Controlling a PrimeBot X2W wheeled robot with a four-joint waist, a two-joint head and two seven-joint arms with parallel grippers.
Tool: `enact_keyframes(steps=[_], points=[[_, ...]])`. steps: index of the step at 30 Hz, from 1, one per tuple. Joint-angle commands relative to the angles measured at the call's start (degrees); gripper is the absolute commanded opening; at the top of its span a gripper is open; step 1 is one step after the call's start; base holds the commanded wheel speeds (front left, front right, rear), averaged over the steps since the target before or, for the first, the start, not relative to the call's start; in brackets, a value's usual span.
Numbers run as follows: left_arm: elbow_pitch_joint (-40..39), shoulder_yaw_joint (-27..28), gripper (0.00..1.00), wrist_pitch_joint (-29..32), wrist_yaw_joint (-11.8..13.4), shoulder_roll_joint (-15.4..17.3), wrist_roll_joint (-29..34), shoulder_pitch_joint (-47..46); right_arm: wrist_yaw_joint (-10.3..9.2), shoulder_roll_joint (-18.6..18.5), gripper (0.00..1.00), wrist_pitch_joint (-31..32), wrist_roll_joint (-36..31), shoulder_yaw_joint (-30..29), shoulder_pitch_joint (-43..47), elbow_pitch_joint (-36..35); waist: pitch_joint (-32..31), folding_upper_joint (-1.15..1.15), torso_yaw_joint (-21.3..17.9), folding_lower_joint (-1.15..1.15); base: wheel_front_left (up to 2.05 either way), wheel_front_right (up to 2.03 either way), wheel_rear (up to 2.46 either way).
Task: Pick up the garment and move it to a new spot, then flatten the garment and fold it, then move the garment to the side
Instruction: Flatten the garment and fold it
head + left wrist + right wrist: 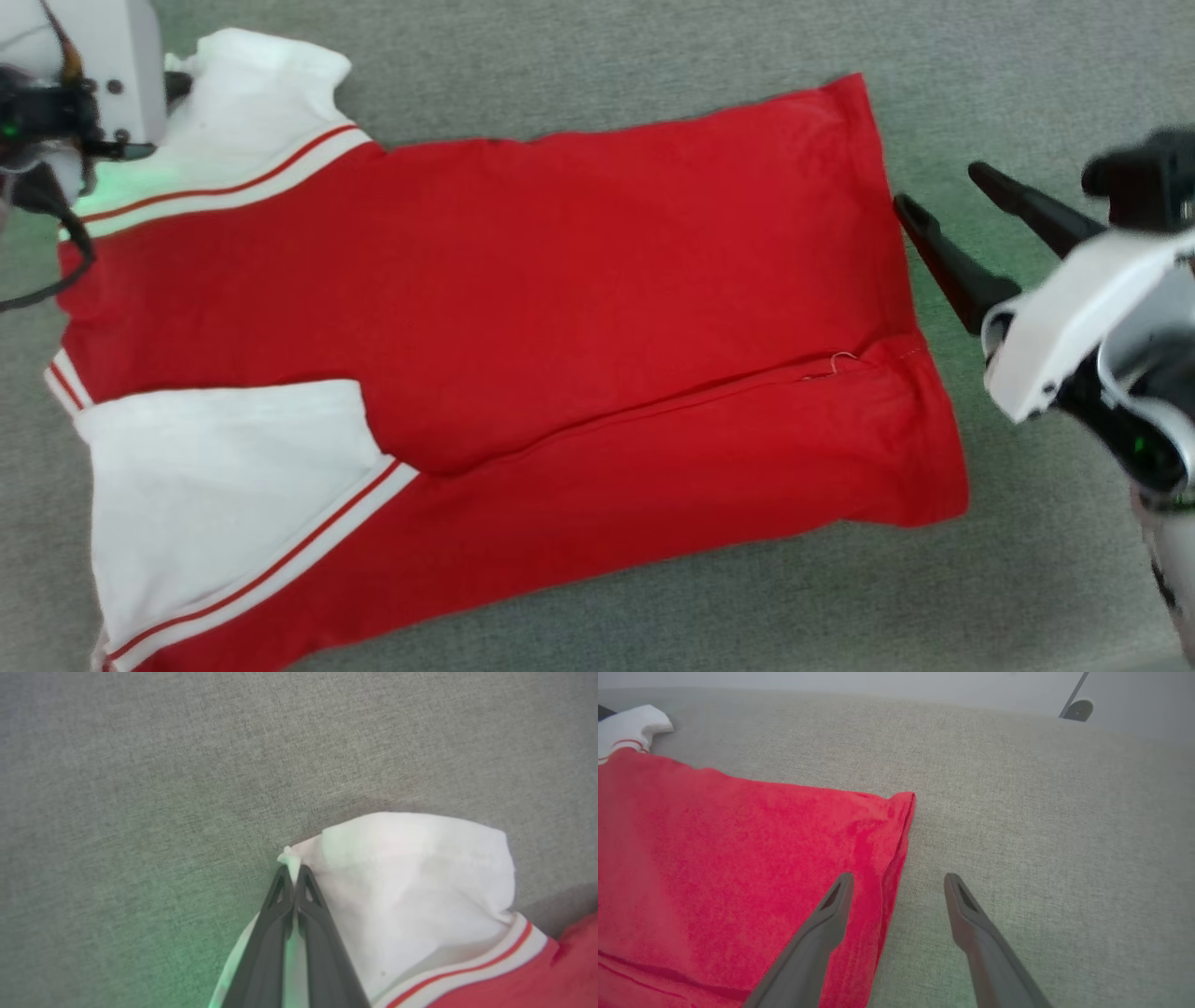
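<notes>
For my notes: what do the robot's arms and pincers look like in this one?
Both pincers, left pincer and right pincer, have two long dark grey tapering fingers. The wrist housings are white and boxy with black fittings and small green lights. A black cable loops from the left wrist.

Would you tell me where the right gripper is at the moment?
In the head view the right gripper sits open at the right, just beside the red hem of the garment.

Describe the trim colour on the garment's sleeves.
White trim with a thin red stripe; head view.
</notes>
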Motion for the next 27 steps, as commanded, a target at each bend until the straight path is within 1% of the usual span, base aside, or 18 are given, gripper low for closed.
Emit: enact_keyframes(steps=[1, 4, 8, 15, 21, 22, 23, 24, 27], points=[[0.44, -0.76, 0.00, 0.11, -0.57, -1.06, -0.05, 1.94, -0.06, 0.18, 1.00, 2.23, 0.85, 0.36, -2.10, 1.06, -0.11, 0.00, 0.71, 0.00, 0.00, 0.00, 0.00], [1.26, -0.83, 0.00, -0.56, -1.11, -2.27, 0.13, 1.40, -0.06, 0.26, 1.00, 8.05, 2.09, 1.06, -6.53, 4.50, 0.22, 0.00, 1.48, 0.00, 0.00, 0.00, 0.00], [2.33, -0.95, 0.00, -0.93, -1.68, -3.83, 0.35, 0.38, -0.06, 0.66, 1.00, 13.92, 2.11, 1.75, -12.41, 9.34, 1.09, 0.00, 2.58, 0.00, 0.00, 0.00, 0.00], [4.32, -0.99, 0.00, -1.78, -2.78, -5.71, 0.66, -0.97, -0.06, 2.31, 1.00, 21.62, 2.23, 3.28, -20.59, 19.40, 2.42, 0.00, 3.97, 0.00, 0.00, 0.00, 0.00], [6.28, -1.00, 0.00, -2.48, -3.46, -6.72, 0.66, -1.59, -0.06, 4.23, 1.00, 27.95, 2.31, 5.68, -24.51, 28.24, 2.85, 0.00, 4.50, 0.00, 0.00, 0.00, 0.00], [6.28, -1.00, 0.00, -2.48, -3.46, -6.72, 0.66, -1.59, -0.06, 4.23, 1.00, 27.95, 2.31, 5.68, -24.51, 28.24, 2.85, 0.00, 4.50, 0.00, 0.00, 0.00, 0.00], [6.61, -1.00, 0.00, -2.57, -3.63, -6.88, 0.61, -1.66, -0.07, 4.51, 0.51, 29.05, 2.33, 5.77, -25.05, 29.66, 2.86, 0.00, 4.55, 0.00, 0.00, 0.00, 0.00], [6.92, -1.00, 0.00, -2.64, -3.72, -7.08, 0.56, -1.74, -0.07, 4.78, 0.00, 30.21, 2.53, 5.89, -25.56, 31.12, 2.83, 0.00, 4.63, 0.00, 0.00, 0.00, 0.00], [7.77, -1.05, 0.00, -2.92, -4.02, -7.52, 0.45, -1.97, -0.06, 5.03, 0.00, 34.35, 2.64, 6.67, -26.83, 34.14, 2.62, 0.00, 4.82, 0.00, 0.00, 0.00, 0.00]])
